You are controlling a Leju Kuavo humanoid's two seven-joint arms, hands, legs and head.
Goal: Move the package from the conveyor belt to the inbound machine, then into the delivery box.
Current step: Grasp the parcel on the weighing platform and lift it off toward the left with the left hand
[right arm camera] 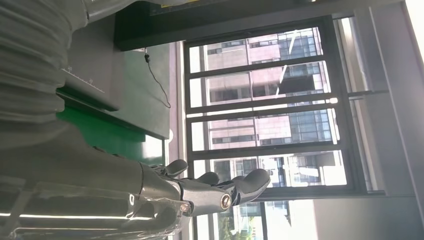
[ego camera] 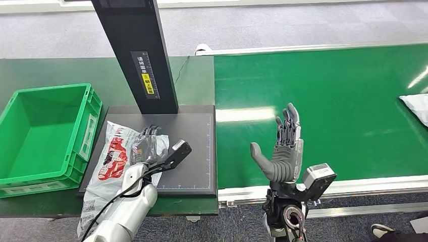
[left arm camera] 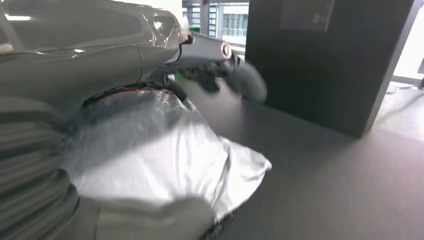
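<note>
The package (ego camera: pixel 113 156), a white plastic bag with red print, lies on the left part of the inbound machine's black plate (ego camera: pixel 194 146), and its near end hangs over the plate's front edge. My left hand (ego camera: pixel 146 146) holds it, dark fingers curled over its top. In the left wrist view the silvery package (left arm camera: pixel 165 160) sits between the thumb and the blurred fingers (left arm camera: pixel 240 75). My right hand (ego camera: pixel 283 151) is raised over the near edge of the green conveyor belt (ego camera: pixel 343 101), fingers spread and holding nothing. The right hand (right arm camera: pixel 200 192) also shows against a window.
The green delivery box (ego camera: pixel 88 126) stands left of the plate. The machine's black column (ego camera: pixel 136 50) rises at the plate's far edge. Another white package (ego camera: pixel 416 106) lies on the belt at the far right. A person's shoe (ego camera: pixel 383 231) shows at the bottom right.
</note>
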